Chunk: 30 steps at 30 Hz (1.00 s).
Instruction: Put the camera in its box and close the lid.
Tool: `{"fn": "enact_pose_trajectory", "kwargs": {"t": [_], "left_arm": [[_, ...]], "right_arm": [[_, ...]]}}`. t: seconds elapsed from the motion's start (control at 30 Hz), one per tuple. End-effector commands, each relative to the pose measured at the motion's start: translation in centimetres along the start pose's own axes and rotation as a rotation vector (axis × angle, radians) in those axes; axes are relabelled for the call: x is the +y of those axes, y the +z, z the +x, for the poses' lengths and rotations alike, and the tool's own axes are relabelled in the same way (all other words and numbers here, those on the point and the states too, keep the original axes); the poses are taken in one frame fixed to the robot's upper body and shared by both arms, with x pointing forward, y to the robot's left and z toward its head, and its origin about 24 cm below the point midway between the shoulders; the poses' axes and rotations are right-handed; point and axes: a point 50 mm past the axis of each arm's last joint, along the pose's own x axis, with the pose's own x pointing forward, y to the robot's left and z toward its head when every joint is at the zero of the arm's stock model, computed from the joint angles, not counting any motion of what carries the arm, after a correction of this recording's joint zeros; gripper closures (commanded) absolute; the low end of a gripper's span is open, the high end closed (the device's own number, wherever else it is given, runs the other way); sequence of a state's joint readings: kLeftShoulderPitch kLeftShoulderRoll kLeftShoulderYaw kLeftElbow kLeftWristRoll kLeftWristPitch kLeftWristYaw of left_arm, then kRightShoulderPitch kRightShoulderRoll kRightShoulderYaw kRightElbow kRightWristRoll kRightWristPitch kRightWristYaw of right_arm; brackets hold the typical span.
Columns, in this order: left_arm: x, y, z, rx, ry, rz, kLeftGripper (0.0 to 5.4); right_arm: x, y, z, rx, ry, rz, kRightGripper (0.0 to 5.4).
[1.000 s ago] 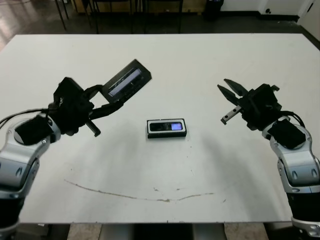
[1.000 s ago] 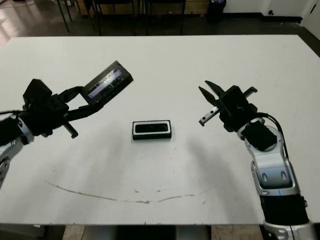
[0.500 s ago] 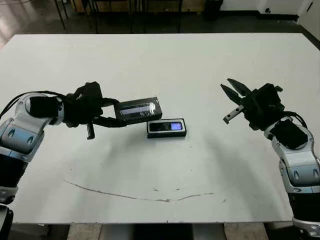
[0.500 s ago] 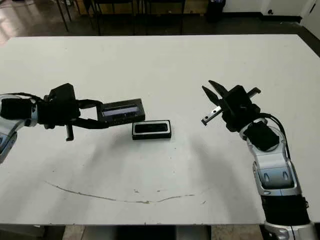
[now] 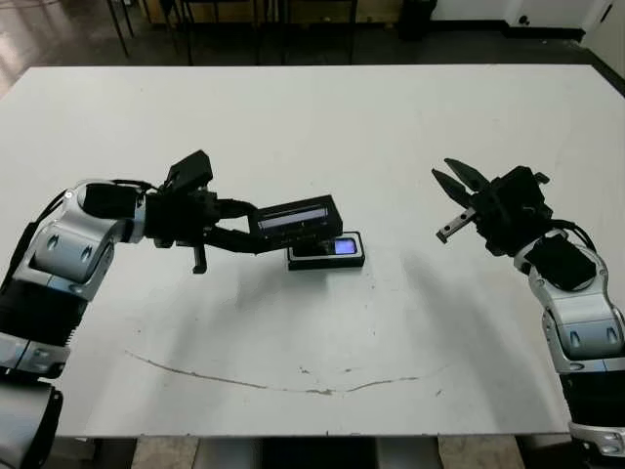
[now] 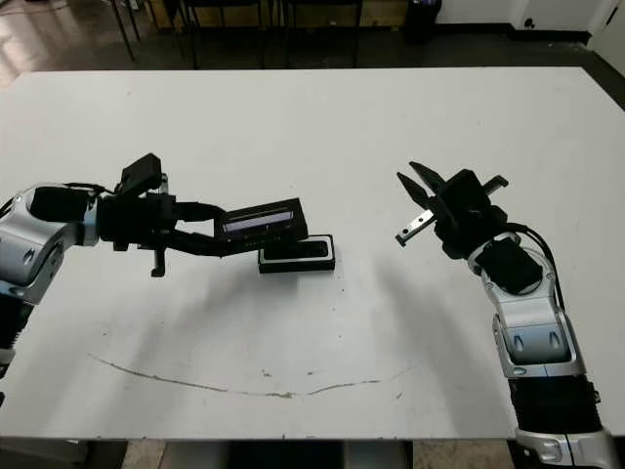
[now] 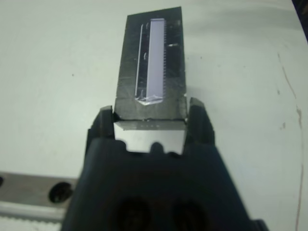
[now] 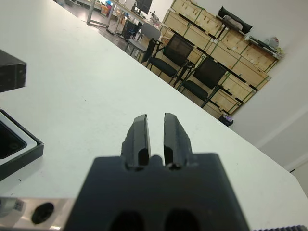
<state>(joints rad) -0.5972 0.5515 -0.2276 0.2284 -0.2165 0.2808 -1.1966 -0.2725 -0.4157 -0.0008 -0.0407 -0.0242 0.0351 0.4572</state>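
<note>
The left gripper (image 5: 256, 238), clamped on the flat black lid with its greyish strip (image 5: 294, 214), holds it above the white-lined box (image 5: 327, 260) containing the slim black camera (image 5: 328, 248); a skewed descent could jam the lid, while the right gripper (image 5: 447, 206) idles apart, fingers slightly parted

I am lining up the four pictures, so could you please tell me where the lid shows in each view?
Left eye: lid left of centre, held by the left gripper, partly over the box.
Right eye: same, left of centre.
Left wrist: centre, upper half, between the fingers.
Right wrist: dark corner at the edge, probably the lid.
Shared landmark: the lid.
</note>
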Motion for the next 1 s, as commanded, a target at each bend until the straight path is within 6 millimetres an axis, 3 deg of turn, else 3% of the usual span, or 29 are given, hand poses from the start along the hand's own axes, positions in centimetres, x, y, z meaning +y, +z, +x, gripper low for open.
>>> {"fn": "enact_pose_trajectory", "kwargs": {"t": [0.03, 0.37, 0.5, 1.0], "left_arm": [[-0.1, -0.9, 1.0, 0.048, -0.020, 0.007, 4.71], [-0.5, -2.3, 2.4, 0.169, -0.060, 0.053, 4.71], [-0.4, -2.2, 2.6, 0.201, -0.071, 0.127, 4.71], [0.5, -1.4, 3.4, 0.170, -0.017, 0.117, 4.71]], "right_arm": [[0.0, -0.3, 0.0, 0.012, 0.001, 0.003, 5.40], [-0.1, -0.2, 0.0, 0.003, 0.006, -0.002, 5.40], [-0.1, -0.1, 0.0, 0.006, 0.007, -0.002, 5.40], [-0.2, -0.3, 0.0, 0.013, 0.017, -0.004, 5.40]]}}
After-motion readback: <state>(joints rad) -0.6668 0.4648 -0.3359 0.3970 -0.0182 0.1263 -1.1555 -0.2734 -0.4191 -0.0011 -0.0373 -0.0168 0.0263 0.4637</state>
